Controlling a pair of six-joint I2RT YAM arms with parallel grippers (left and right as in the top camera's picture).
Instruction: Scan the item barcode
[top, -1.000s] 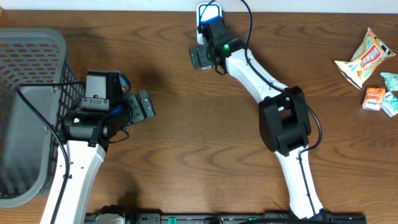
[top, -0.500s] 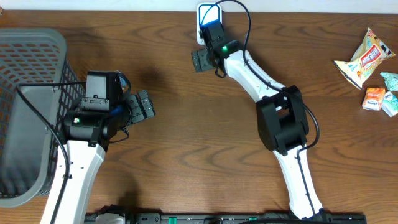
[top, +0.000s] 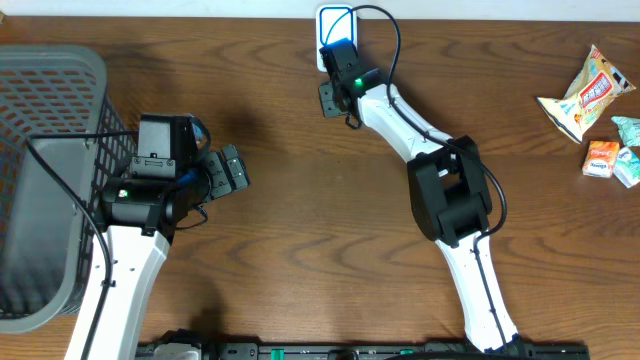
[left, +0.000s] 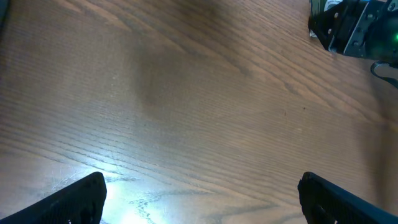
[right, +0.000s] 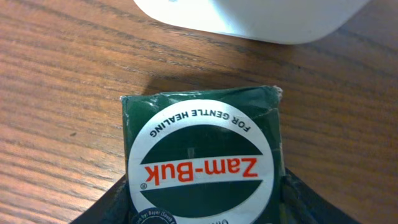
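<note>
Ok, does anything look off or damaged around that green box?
Only minor things: the green Zam-Buk box lies with its label upside down to the right wrist camera, and one far corner looks slightly crumpled. It sits just short of the white device, not touching. Nothing looks spilled.

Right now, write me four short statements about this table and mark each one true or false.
1. The left gripper is open with nothing between its fingers. True.
2. The box between the right gripper fingers is red. False: it is a green Zam-Buk box.
3. Snack packets lie near the table's right edge. True.
4. The grey basket stands beside the right arm. False: it stands at the left end of the table, beside the left arm.
</note>
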